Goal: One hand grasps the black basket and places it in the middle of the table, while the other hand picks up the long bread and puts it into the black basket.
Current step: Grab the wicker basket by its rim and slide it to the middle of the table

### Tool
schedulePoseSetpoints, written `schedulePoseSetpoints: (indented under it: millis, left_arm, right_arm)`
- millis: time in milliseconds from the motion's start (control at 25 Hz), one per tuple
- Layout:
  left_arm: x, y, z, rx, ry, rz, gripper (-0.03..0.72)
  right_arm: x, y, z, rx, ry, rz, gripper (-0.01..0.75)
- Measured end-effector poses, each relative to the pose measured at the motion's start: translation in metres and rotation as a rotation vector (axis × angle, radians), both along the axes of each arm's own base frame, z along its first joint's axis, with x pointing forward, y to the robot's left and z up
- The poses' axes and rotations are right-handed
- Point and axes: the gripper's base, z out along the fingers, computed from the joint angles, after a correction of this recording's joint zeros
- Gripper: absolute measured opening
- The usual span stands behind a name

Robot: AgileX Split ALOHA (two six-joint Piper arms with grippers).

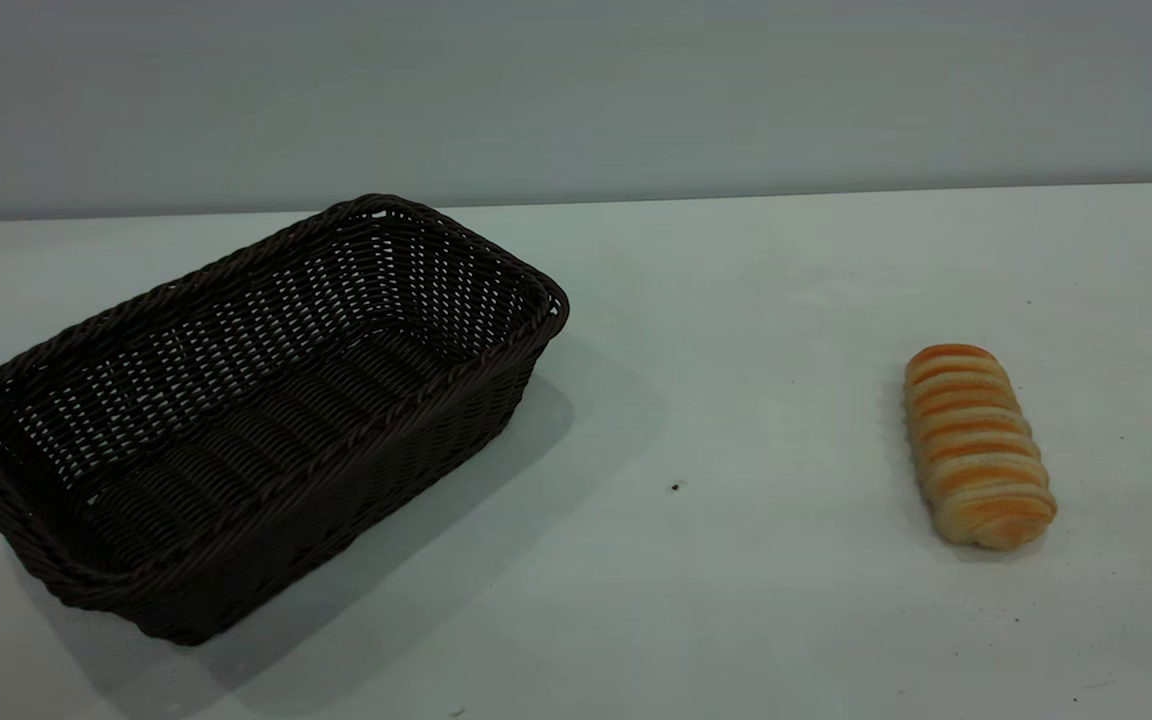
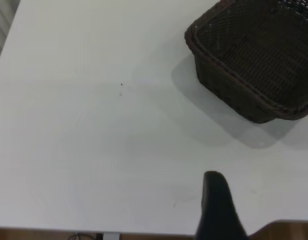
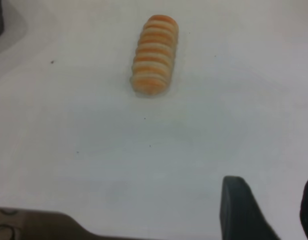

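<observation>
The counter point(image 1: 736, 300) carries the black basket point(image 1: 246, 420) on its left side, set diagonally and holding nothing. The long bread point(image 1: 978, 446) lies well apart on the right. The right gripper point(image 3: 269, 210) hovers near the counter edge, fingers spread apart. The left gripper point(image 2: 219, 207) shows one finger; it is open.

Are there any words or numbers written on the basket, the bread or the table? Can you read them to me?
None: no words, numbers, labels or signs show in any view.
The black basket is plain woven wicker.
The long bread has only orange-brown and pale ridges.
The table has only tiny dark specks, not letters.
</observation>
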Motion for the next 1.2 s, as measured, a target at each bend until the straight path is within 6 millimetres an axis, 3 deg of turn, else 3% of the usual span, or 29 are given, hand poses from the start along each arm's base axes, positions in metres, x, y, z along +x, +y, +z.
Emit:
schedulePoseSetpoints:
  millis: [760,960,1200]
  left_arm:
    - [0.009,0.0,0.006,-0.023,-0.002,-0.082,0.51]
    - [0.042,-0.006,0.015,-0.086,0.05,-0.029,0.489]
    - [0.102,-0.017,0.009,-0.073,0.184,-0.026,0.488]
  right_arm:
    - [0.0,0.006,0.002,0.079,-0.01,0.066,0.278]
    - [0.011,0.007,0.009,0.117,-0.034,0.079,0.278]
    - [0.049,0.01,0.013,0.092,0.006,0.077,0.282]
